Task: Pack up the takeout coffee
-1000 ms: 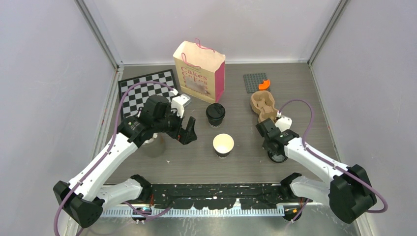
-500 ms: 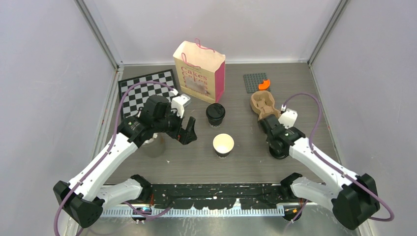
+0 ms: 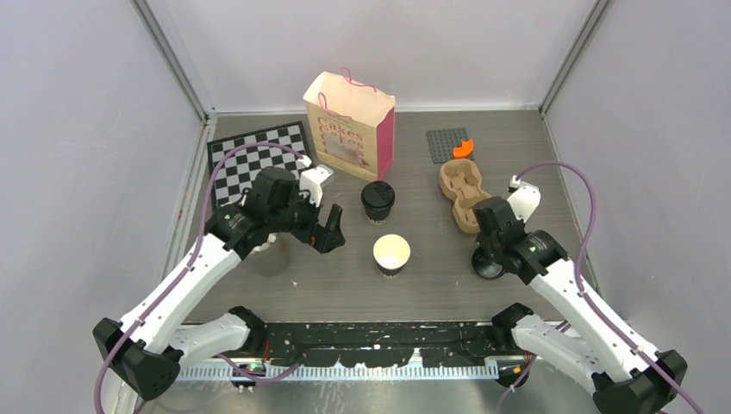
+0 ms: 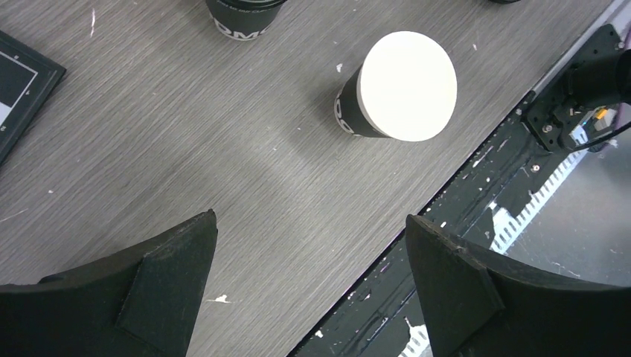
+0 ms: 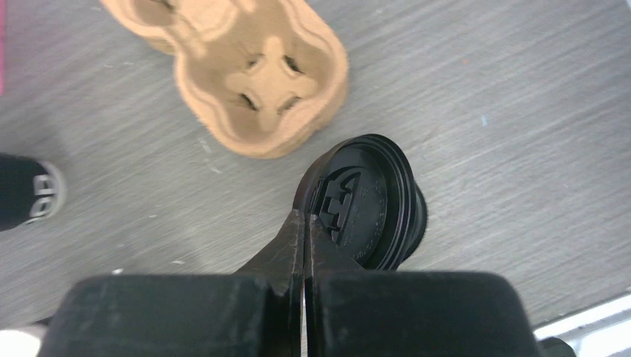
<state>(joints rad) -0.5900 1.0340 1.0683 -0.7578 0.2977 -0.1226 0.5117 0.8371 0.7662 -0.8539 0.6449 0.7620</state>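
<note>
Two black-sleeved paper cups stand mid-table. One cup wears its black lid. The other cup is open, white inside, and also shows in the left wrist view. My left gripper hovers open and empty left of the open cup, its jaws wide apart. My right gripper is shut on the rim of a loose black lid. The lid hangs tilted from the gripper well above the table at the right.
The brown cup carrier lies just behind the held lid. A paper "Cakes" bag stands at the back, with a chessboard to its left. A grey studded plate lies at the back right. A grey cup sits under the left arm.
My right arm has risen and swung right, with the lid pinched in its jaws and shifted slightly towards the back. The left arm and both cups have not moved.
</note>
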